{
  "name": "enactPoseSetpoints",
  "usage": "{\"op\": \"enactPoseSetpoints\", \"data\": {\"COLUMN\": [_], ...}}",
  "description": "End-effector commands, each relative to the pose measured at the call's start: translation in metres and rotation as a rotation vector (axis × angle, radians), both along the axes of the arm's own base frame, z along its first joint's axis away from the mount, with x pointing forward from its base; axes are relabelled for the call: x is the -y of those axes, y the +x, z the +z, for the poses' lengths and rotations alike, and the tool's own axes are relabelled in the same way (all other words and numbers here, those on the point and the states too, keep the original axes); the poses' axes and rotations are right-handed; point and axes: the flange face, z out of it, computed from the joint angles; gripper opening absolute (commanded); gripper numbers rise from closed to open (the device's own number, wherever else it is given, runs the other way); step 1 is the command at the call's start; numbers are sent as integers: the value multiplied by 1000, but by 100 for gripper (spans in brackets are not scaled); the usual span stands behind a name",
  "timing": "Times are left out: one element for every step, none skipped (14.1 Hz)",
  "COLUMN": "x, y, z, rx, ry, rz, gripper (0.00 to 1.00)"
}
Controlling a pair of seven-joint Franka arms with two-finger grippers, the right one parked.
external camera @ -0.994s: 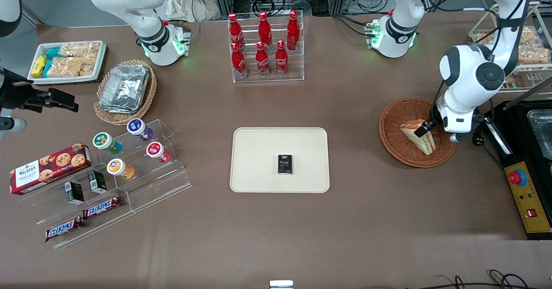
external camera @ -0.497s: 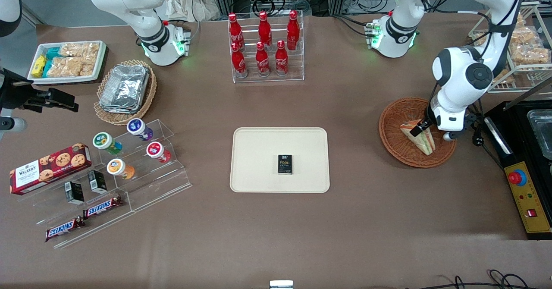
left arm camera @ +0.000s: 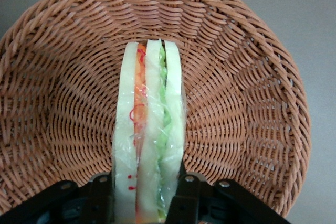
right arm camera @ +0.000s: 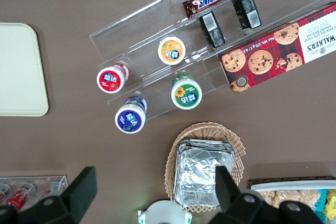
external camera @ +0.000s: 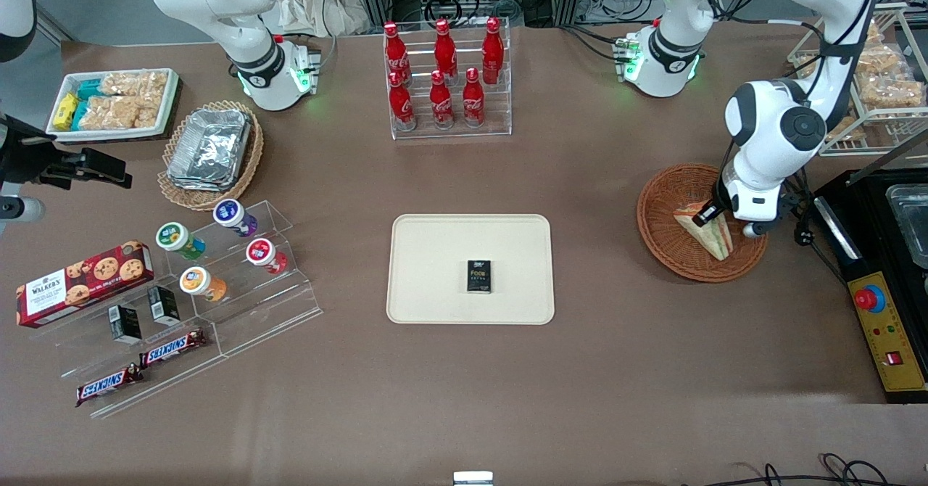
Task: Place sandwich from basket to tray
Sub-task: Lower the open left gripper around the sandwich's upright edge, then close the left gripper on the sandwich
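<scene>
The pincer (left arm camera: pixel 147 195) is clamped on the triangular pale-bread sandwich (left arm camera: pixel 148 145) with red, green and yellow filling, one finger on each bread face. The sandwich stands on edge inside the round reddish-brown wicker basket (external camera: pixel 663 207), toward the working arm's end of the worktop, well apart from the cream-beige rectangular tray (external camera: pixel 435 254).

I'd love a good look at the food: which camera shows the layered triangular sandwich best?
The left wrist view: the sandwich fills it, its red, orange and green layers edge-on between the gripper fingers, inside the reddish-brown woven basket. The front view shows it small and partly covered. The right wrist view misses it.
</scene>
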Motion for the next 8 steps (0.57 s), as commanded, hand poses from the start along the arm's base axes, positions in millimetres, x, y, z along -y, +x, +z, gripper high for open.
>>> {"op": "enactPoseSetpoints", "data": {"x": [-1,0,2,6,17,24,32,40], "y": [-1,0,1,1,2,5,7,13], "z": [5,14,24,35,50,65,76,91], "rx": [8,6,8,5,14,26,19,11], "ry": [4,4,3,5,6,8,10,14], "rz": [-38,-38,-42,-63,-109,-128,-144,-169], "gripper": [0,0,0,0,0,0,0,0]}}
